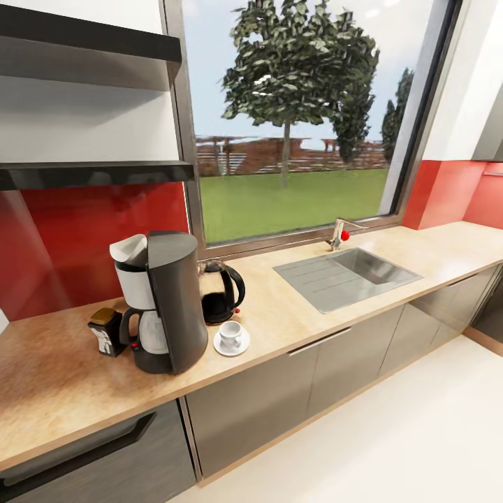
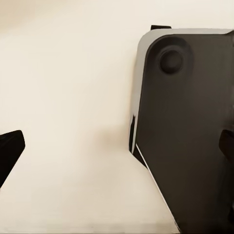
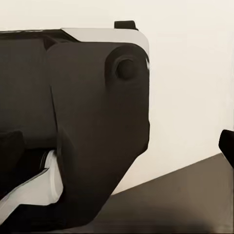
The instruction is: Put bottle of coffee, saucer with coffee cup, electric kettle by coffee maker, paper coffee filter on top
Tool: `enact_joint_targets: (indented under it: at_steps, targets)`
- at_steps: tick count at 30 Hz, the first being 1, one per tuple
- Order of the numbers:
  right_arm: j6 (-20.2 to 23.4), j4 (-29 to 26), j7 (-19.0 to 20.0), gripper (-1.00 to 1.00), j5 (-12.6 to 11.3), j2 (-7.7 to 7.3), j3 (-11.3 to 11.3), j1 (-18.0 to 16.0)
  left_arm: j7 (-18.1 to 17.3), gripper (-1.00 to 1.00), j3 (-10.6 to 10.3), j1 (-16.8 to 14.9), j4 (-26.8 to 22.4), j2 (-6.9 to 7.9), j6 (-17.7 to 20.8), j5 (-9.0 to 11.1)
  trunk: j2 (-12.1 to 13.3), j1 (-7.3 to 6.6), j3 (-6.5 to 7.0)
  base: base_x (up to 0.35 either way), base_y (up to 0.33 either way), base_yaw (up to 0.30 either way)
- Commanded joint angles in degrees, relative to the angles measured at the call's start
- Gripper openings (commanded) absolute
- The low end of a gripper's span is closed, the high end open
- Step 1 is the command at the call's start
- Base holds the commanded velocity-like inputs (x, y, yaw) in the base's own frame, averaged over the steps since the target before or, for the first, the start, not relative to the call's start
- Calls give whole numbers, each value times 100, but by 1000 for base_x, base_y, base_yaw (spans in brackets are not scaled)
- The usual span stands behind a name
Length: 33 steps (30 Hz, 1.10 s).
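Looking basically done: filter (image 1: 128, 249) on the maker (image 1: 168, 302), bottle (image 1: 106, 331) left, kettle (image 1: 221, 292) and cup (image 1: 231, 333) on saucer (image 1: 231, 345) right. Both claws look released, empty; nothing left but backing off.

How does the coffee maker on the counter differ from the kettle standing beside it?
The coffee maker is much taller than the electric kettle, which reaches about half its height. The coffee maker is a dark grey column with white parts and a white paper filter on top; the kettle is rounder, black and glossy, with a looped handle. Both stand upright on the countertop, close together near the cup on its saucer.
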Motion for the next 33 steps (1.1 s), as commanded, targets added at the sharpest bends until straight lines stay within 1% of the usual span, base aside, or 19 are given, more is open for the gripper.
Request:
enact_joint_targets:
  at_steps: [1,2,3,4,6,10,25,30,33]
  targets:
    - [115,-13,-30,100,-50,-2,50,0,25,100,47,-8,21,-1,105,-60,-13,3,-13,0,0,0]
    - [226,-13,-34,100,-50,-4,50,4,22,100,50,-7,28,-4,379,-57,-13,3,-13,0,0,0]
    - [265,-13,-37,100,-50,-4,50,5,18,100,51,-7,29,-4,512,-56,-13,3,-13,0,0,0]
    - [322,-13,-40,100,-50,-7,50,7,13,100,56,-7,23,-3,756,-52,-13,3,-13,0,0,0]
    - [371,-13,-44,100,-50,-10,50,8,9,100,66,-7,19,-1,1008,-48,-13,3,-13,0,0,0]
    - [404,-21,-47,100,-50,-15,50,10,11,100,83,-7,8,0,1247,-44,-13,3,-13,0,0,0]
    - [402,-24,-49,100,-60,-14,50,10,7,100,100,-7,-3,1,1265,-44,-13,3,-13,0,0,0]
    - [387,-37,-55,100,-89,-7,45,10,4,100,76,-7,-8,1,1234,-55,-13,3,-13,0,0,0]
    - [300,-49,-55,100,-93,-4,42,10,4,100,74,-7,-24,1,1219,-59,-13,3,-13,0,0,0]
